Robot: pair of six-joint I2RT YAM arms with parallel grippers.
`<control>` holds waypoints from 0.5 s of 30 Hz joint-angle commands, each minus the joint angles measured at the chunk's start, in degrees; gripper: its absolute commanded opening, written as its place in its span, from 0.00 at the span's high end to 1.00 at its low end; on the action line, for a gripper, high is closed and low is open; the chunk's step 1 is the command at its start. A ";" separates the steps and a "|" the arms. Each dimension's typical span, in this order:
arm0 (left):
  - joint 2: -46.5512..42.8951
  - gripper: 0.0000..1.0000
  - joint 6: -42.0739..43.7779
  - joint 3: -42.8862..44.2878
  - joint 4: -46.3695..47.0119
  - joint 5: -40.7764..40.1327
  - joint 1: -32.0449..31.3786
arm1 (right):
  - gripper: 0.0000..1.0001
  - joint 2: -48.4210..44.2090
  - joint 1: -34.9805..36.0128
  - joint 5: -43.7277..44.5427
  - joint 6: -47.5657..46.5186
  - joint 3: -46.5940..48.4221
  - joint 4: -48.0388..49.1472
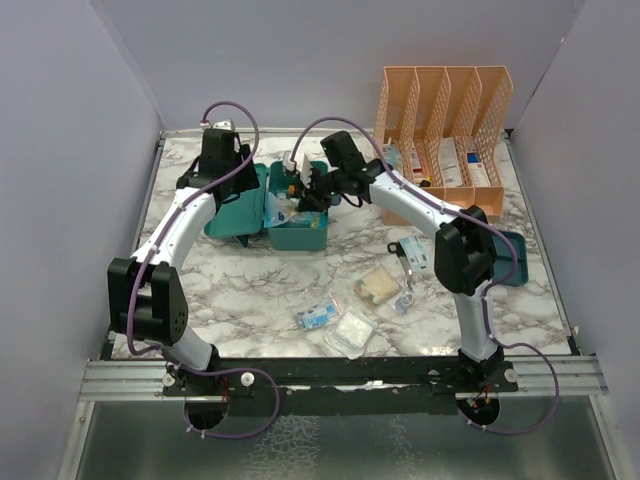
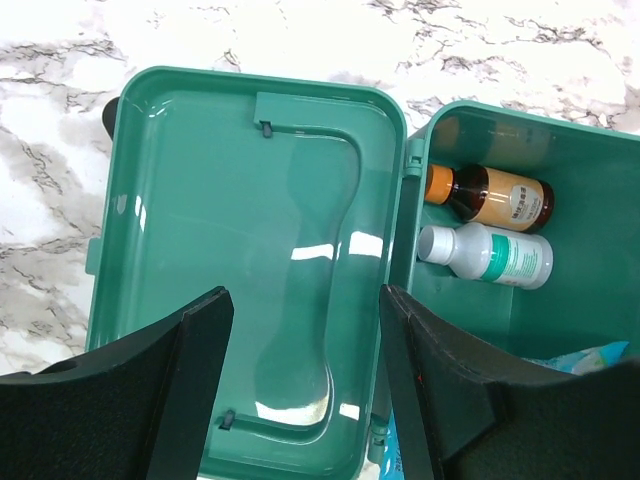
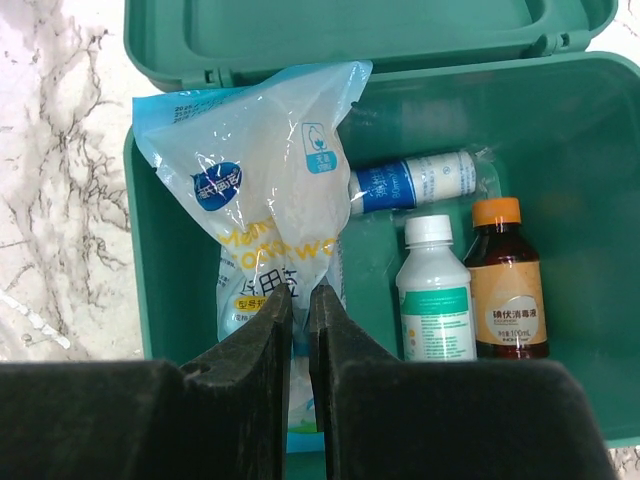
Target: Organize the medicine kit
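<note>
Medicine kit (image 1: 296, 236): open on the far side of the marble table (image 1: 250, 295), lid lying flat beside the box. Lower the soft bag (image 3: 270, 200) slowly into the free space next to the white bottle (image 3: 435, 290) and brown bottle (image 3: 508, 295). Let go only once down, without bumping them. Right gripper (image 3: 300, 310): right above the box, pinched tight on the bag. Left gripper (image 2: 305, 330): just over the lid, spread wide, holding nothing.

Teal-green plastic medicine kit (image 3: 590, 200): crowded by clear blue-printed plastic bag (image 3: 270, 200), white plastic bottle (image 3: 435, 295), brown orange-capped bottle (image 3: 507, 295)
Floor beyond brown bottle: left bare
</note>
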 commanded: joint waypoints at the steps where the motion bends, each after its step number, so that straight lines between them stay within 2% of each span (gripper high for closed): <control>1: 0.96 0.36 0.79 1.66 1.17 2.50 0.16 | 0.89 2.29 0.40 0.07 -0.63 3.08 -3.00; 9: 3.36 0.36 0.35 5.13 0.67 7.06 0.10 | 0.90 2.88 1.25 6.44 -3.53 5.68 -12.51; 15: 6.19 0.36 -1.22 7.20 0.01 9.39 0.10 | 0.90 3.37 1.87 8.43 -4.78 3.76 -12.64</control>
